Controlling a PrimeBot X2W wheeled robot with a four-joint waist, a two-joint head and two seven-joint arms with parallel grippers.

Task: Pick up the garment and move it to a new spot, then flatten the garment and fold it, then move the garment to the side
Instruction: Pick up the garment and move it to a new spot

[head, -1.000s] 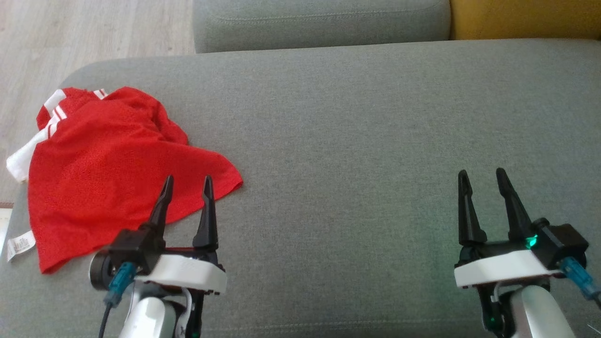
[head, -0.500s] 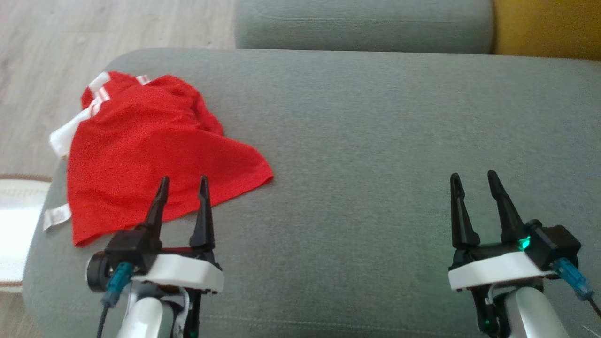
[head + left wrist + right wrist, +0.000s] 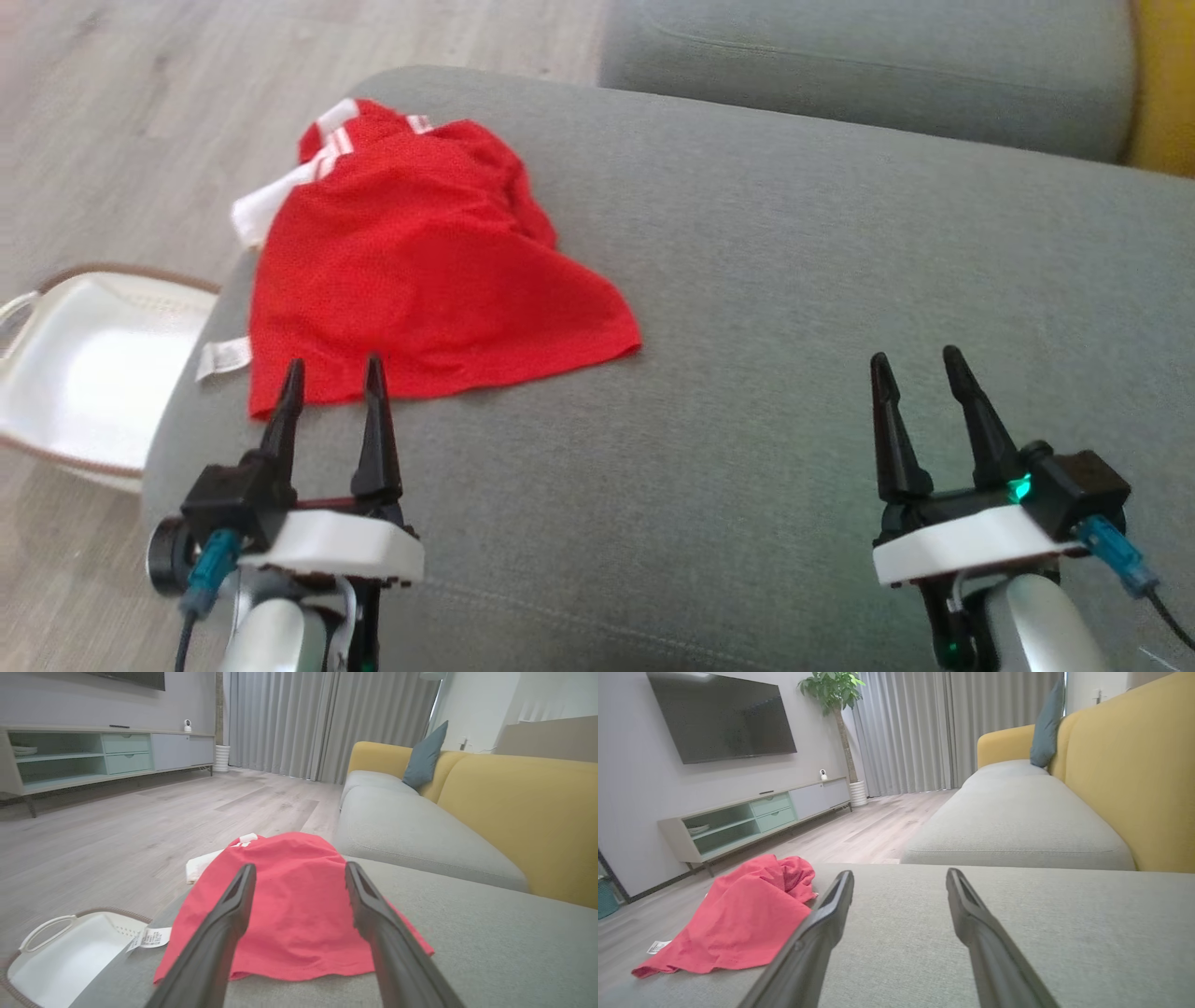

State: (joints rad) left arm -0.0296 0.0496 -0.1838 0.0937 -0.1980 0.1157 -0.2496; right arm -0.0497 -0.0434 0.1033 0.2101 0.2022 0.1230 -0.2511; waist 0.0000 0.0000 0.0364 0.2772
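The garment [image 3: 411, 271] is a red mesh shirt with white trim and a white label, crumpled near the far left corner of the grey sofa seat [image 3: 794, 308]. It also appears in the left wrist view [image 3: 299, 914] and the right wrist view [image 3: 742, 919]. My left gripper [image 3: 334, 373] hovers open just short of the garment's near hem, holding nothing, its fingers [image 3: 229, 924] framing the cloth. My right gripper [image 3: 915, 366] is open and empty over bare cushion far to the right of the garment, fingers [image 3: 971, 924] apart.
A white basket [image 3: 84, 364] with a brown rim stands on the wooden floor [image 3: 187, 112] left of the seat's edge. A second grey cushion [image 3: 868, 65] and a yellow backrest [image 3: 523, 812] lie beyond. A TV cabinet [image 3: 752, 816] stands across the room.
The head camera has turned left, so the whole picture has slid right and the basket has come into view. Both grippers stay open; the garment lies as before.
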